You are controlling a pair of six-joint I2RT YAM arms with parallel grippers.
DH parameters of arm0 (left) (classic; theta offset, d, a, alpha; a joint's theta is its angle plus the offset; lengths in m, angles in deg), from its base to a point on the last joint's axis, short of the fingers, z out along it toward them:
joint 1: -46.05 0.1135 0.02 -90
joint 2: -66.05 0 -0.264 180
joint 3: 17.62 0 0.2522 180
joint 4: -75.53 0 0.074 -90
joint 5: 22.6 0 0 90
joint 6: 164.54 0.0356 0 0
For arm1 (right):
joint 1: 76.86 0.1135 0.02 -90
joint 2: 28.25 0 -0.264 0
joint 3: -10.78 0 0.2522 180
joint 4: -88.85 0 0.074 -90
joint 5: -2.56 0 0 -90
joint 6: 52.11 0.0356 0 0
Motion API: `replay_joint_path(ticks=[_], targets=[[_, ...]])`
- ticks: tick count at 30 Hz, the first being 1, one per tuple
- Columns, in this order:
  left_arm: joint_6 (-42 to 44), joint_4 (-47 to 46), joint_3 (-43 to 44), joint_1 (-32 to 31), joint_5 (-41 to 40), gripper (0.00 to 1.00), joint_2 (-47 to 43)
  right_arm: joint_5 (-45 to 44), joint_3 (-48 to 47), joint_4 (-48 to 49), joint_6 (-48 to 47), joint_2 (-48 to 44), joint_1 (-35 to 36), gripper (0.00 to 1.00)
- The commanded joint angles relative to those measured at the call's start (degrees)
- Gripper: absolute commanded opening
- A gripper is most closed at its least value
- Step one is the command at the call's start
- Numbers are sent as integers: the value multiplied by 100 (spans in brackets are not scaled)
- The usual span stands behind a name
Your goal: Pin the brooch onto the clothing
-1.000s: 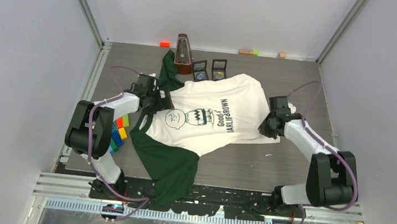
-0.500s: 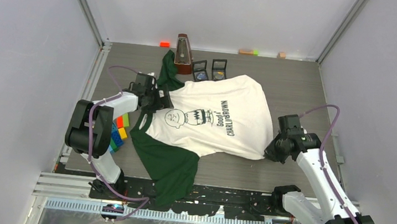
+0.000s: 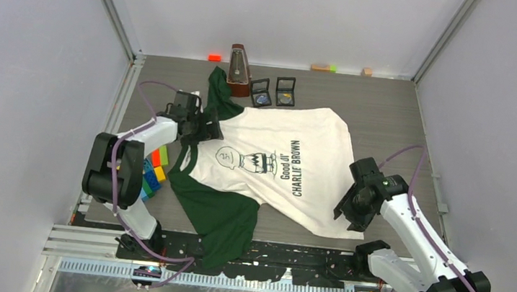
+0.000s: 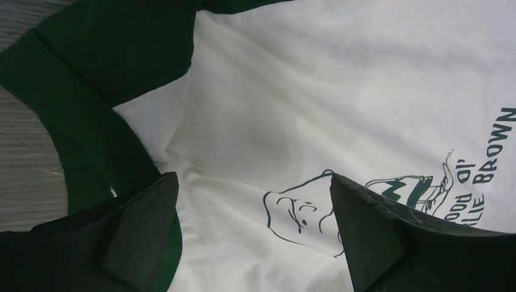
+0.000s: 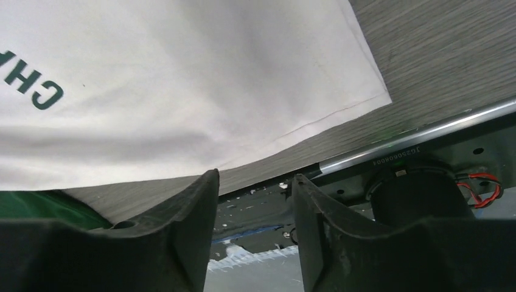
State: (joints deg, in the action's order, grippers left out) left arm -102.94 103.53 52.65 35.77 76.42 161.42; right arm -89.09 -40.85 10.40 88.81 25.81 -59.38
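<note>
Lying spread on the grey table (image 3: 388,123), collar toward the left arm and hem toward the right, the T-shirt (image 3: 315,134) looks light and limp. It is thin cotton that will ripple and slide under any push, so I'd pinch it at the hem or the ribbed collar (image 4: 79,146) and keep it taut where a pin must go. The left gripper (image 4: 252,182) hangs over the chest beside the collar, fingers spread wide, holding nothing. The right gripper (image 5: 255,182) sits at the near hem corner, fingers a little apart, the gap bare. Two small open cases (image 3: 260,92) stand behind the shirt near a brown metronome (image 3: 237,70); whether either holds the brooch I cannot make out. Coloured blocks (image 3: 154,171) lie at the left edge, plain grey walls all round
</note>
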Motion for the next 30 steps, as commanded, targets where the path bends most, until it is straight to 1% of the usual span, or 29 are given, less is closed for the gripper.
replay_joint_path(ticks=[1, 5, 7, 9, 11, 13, 15, 17, 18, 21, 25, 30], targets=[[229, 278, 19, -177, 28, 100, -756, -175, -632, 276, -153, 303, 28, 57], [331, 625, -352, -676, 2, 100, -1338, -445, -1458, 700, -661, 1116, 28, 63], [162, 656, -638, -977, 30, 100, -1616, -470, -1718, 1164, -865, 1471, 28, 66], [-85, 573, -974, -1341, 68, 100, -1891, -356, -1858, 1809, -1029, 1864, 25, 66], [-354, 469, -1265, -1625, 82, 100, -2041, -203, -1939, 2806, -1167, 2299, 23, 66], [-609, 399, -1521, -1802, 94, 100, -2182, -68, -2050, 3415, -1275, 2772, 20, 66], [-844, 347, -1756, -1953, 104, 100, -2384, 47, -2249, 3814, -1402, 3268, -4, 67], [-974, 348, -1938, -2167, 121, 100, -2603, 81, -2490, 4019, -1509, 3780, -56, 68], [-1049, 377, -2035, -2271, 99, 100, -2716, 300, -2654, 4070, -1595, 4084, -105, 68], [-1177, 439, -2295, -2541, 58, 100, -2995, 471, -2852, 4309, -1671, 4543, -214, 68], [-1279, 393, -2653, -2602, 60, 100, -3093, 668, -2945, 4529, -1703, 5009, -483, 68], [-1264, 577, -2847, -2602, 64, 100, -3026, 864, -2933, 4591, -1659, 5415, -792, 68]])
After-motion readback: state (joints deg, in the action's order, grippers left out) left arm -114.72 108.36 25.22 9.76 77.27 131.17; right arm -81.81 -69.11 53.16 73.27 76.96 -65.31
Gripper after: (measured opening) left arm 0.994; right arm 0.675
